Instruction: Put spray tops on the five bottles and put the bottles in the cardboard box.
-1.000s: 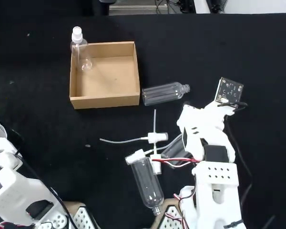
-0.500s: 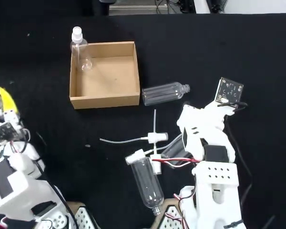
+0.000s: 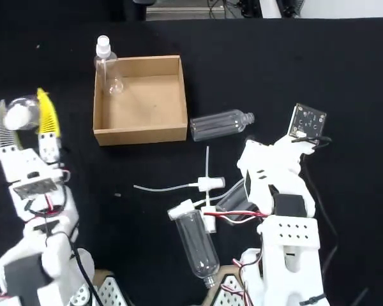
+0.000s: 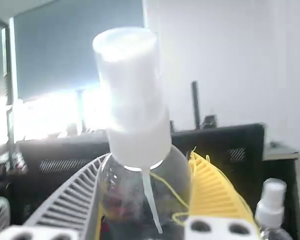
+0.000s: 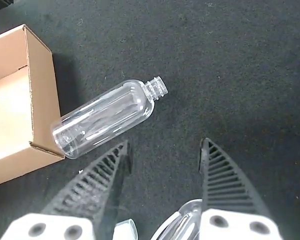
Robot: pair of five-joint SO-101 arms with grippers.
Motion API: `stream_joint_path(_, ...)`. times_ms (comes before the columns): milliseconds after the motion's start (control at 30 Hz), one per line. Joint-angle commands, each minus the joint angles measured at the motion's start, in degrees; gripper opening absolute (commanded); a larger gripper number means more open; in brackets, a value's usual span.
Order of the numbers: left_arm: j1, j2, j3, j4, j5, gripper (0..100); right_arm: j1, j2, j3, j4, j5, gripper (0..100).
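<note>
- The left arm is standing raised at the left of the bench, its left gripper clamping an upright capped bottle.
- The right gripper is hovering low, jaws apart, near an uncapped bottle beside the cardboard box.
- Five bottles are showing: a second capped bottle is standing seemingly inside the box, and two bare bottles are lying by three loose spray tops.

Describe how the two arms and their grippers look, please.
The left arm and right arm are white, with red and black cables. The left gripper has one yellow ribbed finger and one pale; the right gripper has two dark ribbed fingers.
</note>
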Motion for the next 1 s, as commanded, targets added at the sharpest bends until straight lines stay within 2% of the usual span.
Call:
stream_joint_path(0, 7.4, -6.5, -0.4, 1.4, -8.0, 3, 0.8, -0.9, -0.4, -1.2, -0.2, 20.1)
stream_joint_path(100, 11.6, -9.7, -2.2, 12.4, -12.4, 3, 0.8, -0.9, -0.4, -1.2, -0.2, 20.1)
stream_joint_path(200, 14.6, -13.3, -6.3, 26.1, -11.1, 3, 0.9, -0.9, -0.4, -1.2, -0.2, 20.1)
stream_joint_path(367, 17.0, -19.3, -16.0, 51.5, 2.5, 3, 0.9, -0.9, -0.4, -1.2, -0.2, 20.1)
stream_joint_path(467, 17.6, -20.7, -21.2, 60.8, 8.3, 3, 0.9, -0.9, -0.4, -1.2, -0.2, 20.1)
stream_joint_path(633, 21.0, -15.6, -25.9, 62.6, 8.5, 3, 0.9, -0.8, -0.4, -1.2, -0.2, 20.1)
stream_joint_path(967, 27.1, 5.5, -40.4, 62.6, 9.0, 3, 1.0, -0.8, -0.4, -1.5, -0.1, 20.1)
